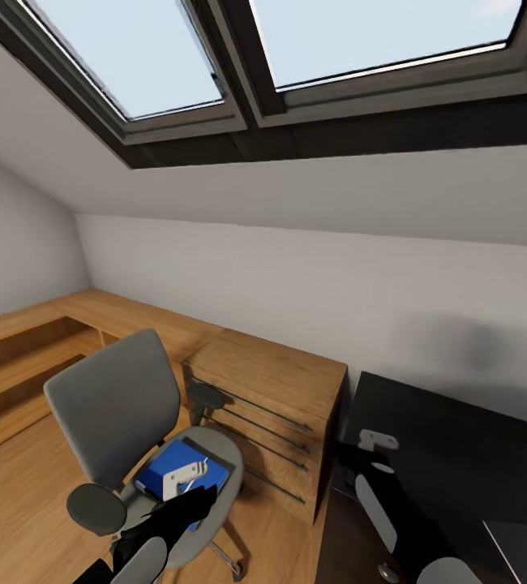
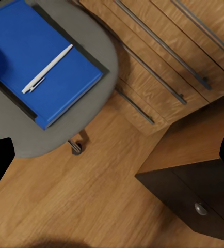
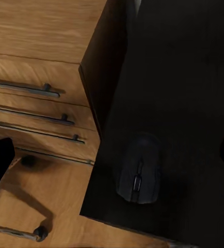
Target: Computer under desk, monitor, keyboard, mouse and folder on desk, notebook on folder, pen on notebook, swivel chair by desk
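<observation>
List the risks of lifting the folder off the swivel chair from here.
1. The pen lies loose on the folder; any tilt could roll it onto the floor.
2. The swivel chair stands on castors, so a push from the left pincer may roll or turn the seat away.
3. The mouse sits close to the desk edge; setting the folder beside it could nudge it off.
</observation>
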`<state>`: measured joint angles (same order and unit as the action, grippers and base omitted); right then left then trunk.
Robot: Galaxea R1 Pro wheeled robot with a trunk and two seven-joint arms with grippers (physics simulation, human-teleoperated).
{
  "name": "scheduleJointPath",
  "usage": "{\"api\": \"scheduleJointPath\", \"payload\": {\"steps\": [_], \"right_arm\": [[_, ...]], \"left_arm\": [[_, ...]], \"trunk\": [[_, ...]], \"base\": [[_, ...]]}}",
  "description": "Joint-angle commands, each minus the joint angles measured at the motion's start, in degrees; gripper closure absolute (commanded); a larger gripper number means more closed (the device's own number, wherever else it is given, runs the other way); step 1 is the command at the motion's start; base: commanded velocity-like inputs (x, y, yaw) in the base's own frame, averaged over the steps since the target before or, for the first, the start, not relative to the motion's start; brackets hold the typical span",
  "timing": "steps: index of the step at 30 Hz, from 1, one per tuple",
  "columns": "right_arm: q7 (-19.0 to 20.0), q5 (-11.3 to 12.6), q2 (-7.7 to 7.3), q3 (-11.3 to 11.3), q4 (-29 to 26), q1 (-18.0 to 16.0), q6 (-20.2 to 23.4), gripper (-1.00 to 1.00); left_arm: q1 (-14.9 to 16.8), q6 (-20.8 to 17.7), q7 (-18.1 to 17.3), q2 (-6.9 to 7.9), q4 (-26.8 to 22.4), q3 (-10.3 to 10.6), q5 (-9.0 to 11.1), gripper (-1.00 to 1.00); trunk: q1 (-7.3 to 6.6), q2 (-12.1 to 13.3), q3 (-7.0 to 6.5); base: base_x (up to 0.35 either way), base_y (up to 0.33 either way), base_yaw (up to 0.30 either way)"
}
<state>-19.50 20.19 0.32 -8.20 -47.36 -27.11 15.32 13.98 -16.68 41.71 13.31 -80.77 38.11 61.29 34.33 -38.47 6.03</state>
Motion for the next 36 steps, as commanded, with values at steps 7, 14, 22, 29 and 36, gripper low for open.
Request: {"api": "scheduleJointPath", "payload": {"steps": [7, 14, 22, 29, 36], "right_arm": [[-2.3, 0.5, -0.08, -0.2, 1.3, -0.1, 0.2, -1.0], [-2.6, 0.4, -0.14, -0.1, 7.0, -0.4, -0.6, -1.0], [-2.6, 0.0, -0.14, -0.1, 10.7, -0.7, -2.3, -1.0], [-2.4, -1.0, -0.08, -0.1, 17.9, -3.3, -5.5, -1.0], [-2.3, -1.2, -0.12, -0.1, 23.6, -6.2, -8.0, -1.0]], "left_arm": [[0.1, -0.1, 0.3, 0.05, -0.2, 0.2, 0.2, -1.0], [0.1, -0.1, 0.3, 0.05, -0.3, 1.1, 0.2, -1.0], [0.1, -0.1, 0.1, -0.02, -0.2, 1.4, 0.3, -1.0], [0.1, -0.1, 0.2, -0.04, -0.2, 1.6, 0.3, -1.0], [0.1, -0.1, 0.2, -0.04, -0.2, 1.7, 0.3, -1.0]], "trunk": [[0.02, -0.1, 0.11], [0.02, -0.1, 0.11], [0.02, -0.1, 0.11], [0.02, -0.1, 0.11], [0.02, -0.1, 0.11]], "base": [[0.001, 0.0, 0.0], [0.203, 0.078, 0.0], [0.07, 0.022, 0.0], [0.117, 0.003, 0.0], [0.206, 0.001, 0.0]]}}
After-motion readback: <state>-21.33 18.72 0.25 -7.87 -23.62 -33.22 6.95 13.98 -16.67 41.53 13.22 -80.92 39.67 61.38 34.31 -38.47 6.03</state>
